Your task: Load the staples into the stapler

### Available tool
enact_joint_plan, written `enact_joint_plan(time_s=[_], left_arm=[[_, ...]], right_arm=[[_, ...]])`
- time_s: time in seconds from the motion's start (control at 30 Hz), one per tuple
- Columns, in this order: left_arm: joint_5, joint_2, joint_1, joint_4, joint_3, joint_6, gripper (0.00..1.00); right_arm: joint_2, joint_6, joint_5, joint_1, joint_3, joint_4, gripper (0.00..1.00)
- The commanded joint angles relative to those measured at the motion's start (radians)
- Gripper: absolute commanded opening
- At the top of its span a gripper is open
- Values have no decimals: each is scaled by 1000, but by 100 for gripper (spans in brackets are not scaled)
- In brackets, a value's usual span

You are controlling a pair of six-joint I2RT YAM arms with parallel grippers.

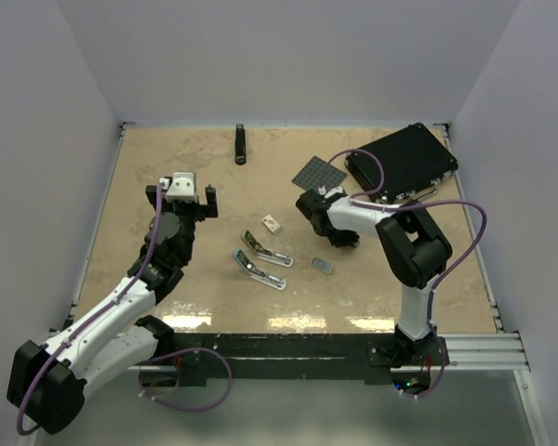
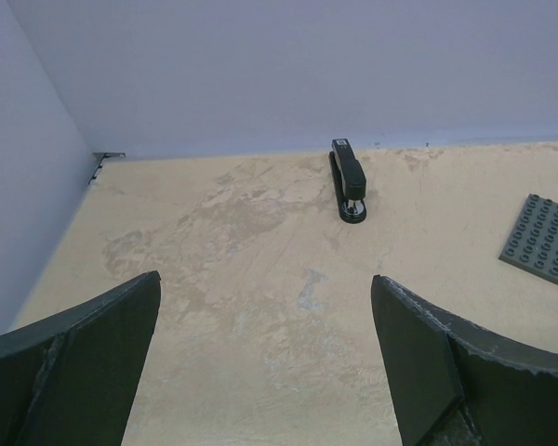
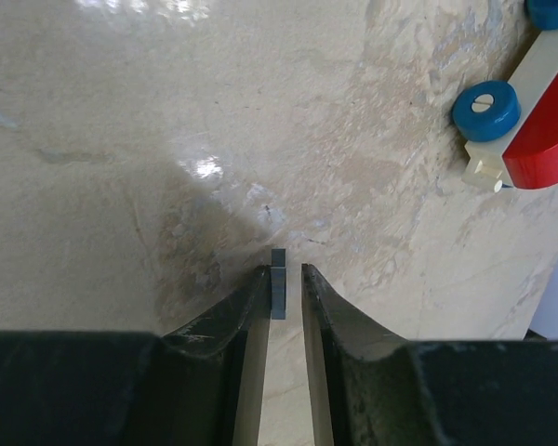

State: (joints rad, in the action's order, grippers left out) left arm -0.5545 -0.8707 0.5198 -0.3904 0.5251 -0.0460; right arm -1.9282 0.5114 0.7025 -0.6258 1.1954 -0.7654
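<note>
The stapler point(image 1: 264, 251) lies opened on the table's middle, with a second opened stapler point(image 1: 260, 271) just in front. The white staple box point(image 1: 272, 223) lies behind it and the grey-blue tray point(image 1: 322, 265) to its right. My right gripper point(image 1: 342, 239) is low over the table just behind and to the right of the tray. In the right wrist view its fingers point(image 3: 285, 268) are nearly together around a small grey strip of staples point(image 3: 278, 283), which lies against the left finger with a thin gap to the right one. My left gripper point(image 1: 182, 195) is wide open and empty point(image 2: 265, 277), left of the stapler.
A slim black stapler point(image 1: 241, 144) point(image 2: 348, 181) lies at the back. A grey studded plate point(image 1: 318, 173) point(image 2: 544, 242) and a black case point(image 1: 402, 163) are at the back right. A red-and-blue toy brick piece point(image 3: 525, 121) lies near the right gripper.
</note>
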Motion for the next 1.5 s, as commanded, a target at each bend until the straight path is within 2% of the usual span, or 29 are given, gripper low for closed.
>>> enact_joint_plan(time_s=[0.0, 0.13, 0.4, 0.53, 0.7, 1.0, 1.17, 1.33, 1.47], left_arm=[[7, 19, 6, -65, -8, -9, 100], [10, 22, 6, -65, -8, -11, 100], [11, 25, 6, -68, -10, -14, 100], [16, 27, 6, -68, -10, -15, 100], [19, 29, 6, -67, -8, -14, 100], [25, 35, 6, -64, -10, -11, 100], [27, 41, 6, -64, -10, -9, 100], [28, 47, 6, -64, -10, -9, 100], [28, 49, 8, -62, -10, -9, 100]], right_arm=[[-37, 47, -49, -40, 33, 21, 29], [-48, 56, -66, -64, 47, 18, 32], [-38, 64, -126, -78, 43, 44, 31], [-44, 56, -117, -81, 43, 40, 23], [-69, 58, -81, -101, 59, 21, 16], [-189, 41, 46, -192, 179, -89, 17], [-255, 13, 100, -250, 242, -149, 14], [-284, -23, 112, -302, 271, -155, 19], [-236, -56, 63, -319, 276, -114, 25]])
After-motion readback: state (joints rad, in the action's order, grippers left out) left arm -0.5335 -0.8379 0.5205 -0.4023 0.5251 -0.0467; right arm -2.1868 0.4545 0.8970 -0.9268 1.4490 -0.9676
